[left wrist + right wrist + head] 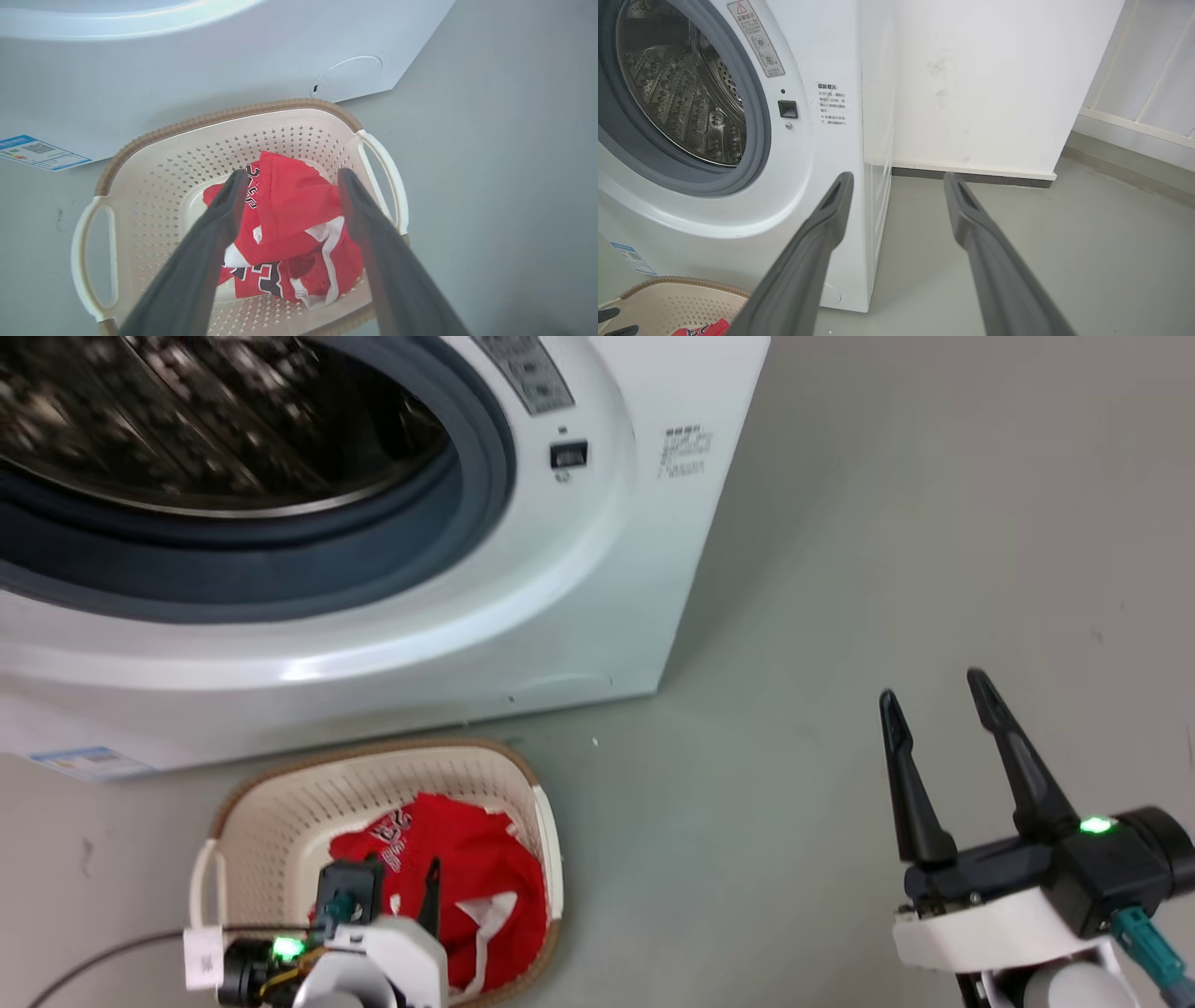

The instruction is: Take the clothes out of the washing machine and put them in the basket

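The left gripper [293, 173] is hanging over the basket [154, 135] with its fingers spread wide and nothing gripped between them. Its tips are pointing down at the clothes [289, 205]. Whether the tips are touching the cloth I cannot tell.

The clothes are lying in a crumpled red heap on the basket's bottom, showing white trim and black-and-white numbers. In the head view the heap is sitting towards the basket's right and near side, leaving the left part of the perforated wall bare.

The basket is standing on the grey floor [840, 569], just in front of the washer [560, 616] and below its round opening, with its brown far rim close to the washer's base. A blue label [39, 151] is sticking to the washer's lower front, left of the basket.

The right gripper [932, 686] is hovering over bare floor, well apart from the basket and off to its right. Its fingers are also parted wide and holding nothing. They are pointing towards the washer's right front corner and the white wall [971, 70] beyond it.

In the right wrist view the grey rubber rim is framing the steel drum [677, 84], whose perforated wall is catching the light. A small dark latch [788, 108] is sitting just right of the rim.
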`<state>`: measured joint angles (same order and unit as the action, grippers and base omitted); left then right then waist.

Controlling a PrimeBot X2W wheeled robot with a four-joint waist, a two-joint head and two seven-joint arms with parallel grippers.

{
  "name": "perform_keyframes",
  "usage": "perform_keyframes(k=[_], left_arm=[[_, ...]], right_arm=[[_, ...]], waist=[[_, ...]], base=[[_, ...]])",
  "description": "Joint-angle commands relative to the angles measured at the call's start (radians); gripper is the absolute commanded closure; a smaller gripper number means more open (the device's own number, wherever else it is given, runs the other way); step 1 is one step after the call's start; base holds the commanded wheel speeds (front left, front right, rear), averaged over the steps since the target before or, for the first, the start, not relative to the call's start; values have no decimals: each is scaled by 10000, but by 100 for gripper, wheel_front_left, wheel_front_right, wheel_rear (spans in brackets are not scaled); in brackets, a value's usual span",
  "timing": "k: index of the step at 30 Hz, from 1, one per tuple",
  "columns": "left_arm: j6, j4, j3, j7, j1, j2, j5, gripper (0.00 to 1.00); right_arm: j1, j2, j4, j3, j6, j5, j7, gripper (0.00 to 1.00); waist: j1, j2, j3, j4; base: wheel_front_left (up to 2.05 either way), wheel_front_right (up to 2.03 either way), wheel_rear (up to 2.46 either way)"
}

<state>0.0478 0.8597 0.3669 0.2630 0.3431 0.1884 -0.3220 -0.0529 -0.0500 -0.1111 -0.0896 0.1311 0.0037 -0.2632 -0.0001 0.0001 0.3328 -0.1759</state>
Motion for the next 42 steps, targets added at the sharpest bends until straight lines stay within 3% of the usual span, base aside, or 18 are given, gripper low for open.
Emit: perform_keyframes(k=[1,18,29,42], left_arm=[[103,-473,-255,23,-532,-51,170,0],[365,-4600,-2373,25,-3118,-705,1533,0],[461,-7346,-3395,25,-4244,-1201,2295,0],[437,-8452,-3698,26,-5012,-1366,2527,0]], right_arm=[[289,-4,57,61,-7,-86,-23,0],[1752,-2,209,316,-7,-172,-23,0],[2114,-2,151,402,-7,-105,-23,0],[2497,-2,1,519,-7,113,-23,0]], waist=[[1,-1,-821,264],[1,-1,-2817,946],[1,-1,-3326,1143],[1,-1,-3619,1182]], base=[[0,0,0],[0,0,0],[0,0,0],[0,0,0]])
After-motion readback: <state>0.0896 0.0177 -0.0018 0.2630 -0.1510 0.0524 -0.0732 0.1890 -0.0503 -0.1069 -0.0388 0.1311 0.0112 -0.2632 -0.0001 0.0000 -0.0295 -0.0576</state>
